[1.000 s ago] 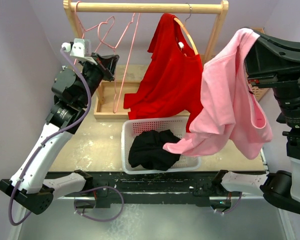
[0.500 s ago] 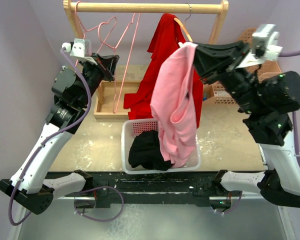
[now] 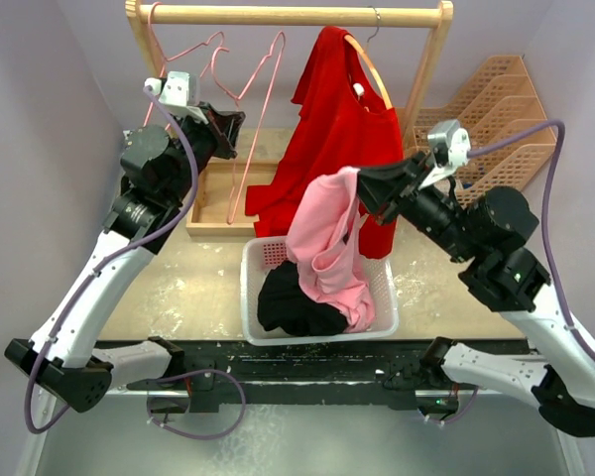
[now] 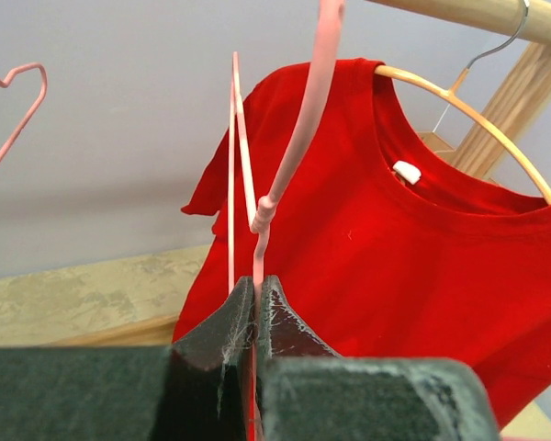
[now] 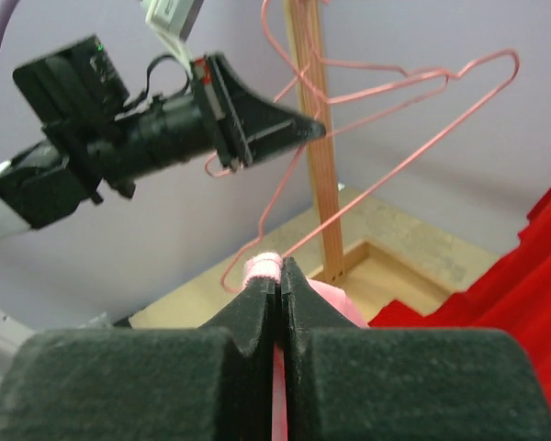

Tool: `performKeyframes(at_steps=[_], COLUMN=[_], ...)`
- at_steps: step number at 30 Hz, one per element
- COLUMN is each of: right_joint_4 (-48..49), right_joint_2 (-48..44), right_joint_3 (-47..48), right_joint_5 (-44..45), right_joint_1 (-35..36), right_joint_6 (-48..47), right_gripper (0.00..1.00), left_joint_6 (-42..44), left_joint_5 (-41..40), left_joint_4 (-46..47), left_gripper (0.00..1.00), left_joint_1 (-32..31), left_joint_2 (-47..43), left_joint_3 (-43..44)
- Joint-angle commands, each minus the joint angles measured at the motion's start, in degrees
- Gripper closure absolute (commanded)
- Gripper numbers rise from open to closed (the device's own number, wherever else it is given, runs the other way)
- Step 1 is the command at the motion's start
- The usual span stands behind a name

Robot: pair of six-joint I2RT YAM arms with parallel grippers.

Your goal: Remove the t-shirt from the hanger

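A pink t-shirt (image 3: 322, 248) hangs from my right gripper (image 3: 362, 190), off any hanger, and its lower end lies in the white basket (image 3: 250, 260). In the right wrist view the jaws (image 5: 280, 276) are shut on a fold of its pink cloth (image 5: 264, 267). My left gripper (image 3: 230, 127) is shut on a bare pink wire hanger (image 3: 269, 77) below the rail. The left wrist view shows that wire (image 4: 298, 138) pinched between the fingers (image 4: 256, 292). A red t-shirt (image 3: 337, 149) hangs on a wooden hanger (image 3: 372, 69) on the rail and also shows in the left wrist view (image 4: 422, 266).
The wooden rail (image 3: 297, 15) stands on posts over a shallow wooden tray (image 3: 210, 203). Another pink wire hanger (image 3: 193, 59) hangs at its left. A black garment (image 3: 288, 302) lies in the basket. A plastic slatted rack (image 3: 496, 109) stands at the back right.
My right arm swung from the far right to the left and down, carrying the pink t-shirt over the basket until its lower end dropped in. My left gripper sank slightly with the pink hanger.
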Motion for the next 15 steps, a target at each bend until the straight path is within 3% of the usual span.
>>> performKeyframes(at_steps=[1, 10, 15], right_joint_4=[-1.66, -7.17, -7.16], right_joint_2=[-5.09, -5.71, -3.65], right_joint_3=[-5.53, -26.88, -32.52], right_joint_5=[2.23, 3.61, 3.86], right_joint_1=[0.2, 0.22, 0.2], right_joint_6=[5.61, 14.26, 16.5], right_gripper=[1.0, 1.0, 1.0], left_joint_6=[1.52, 0.71, 1.68], left_joint_5=[-0.24, -1.18, -0.85], left_joint_4=[1.15, -0.43, -1.38], left_gripper=[1.0, 1.0, 1.0], left_joint_1=[0.26, 0.26, 0.25], left_joint_2=[1.38, 5.6, 8.2], left_joint_3=[4.78, 10.37, 14.11])
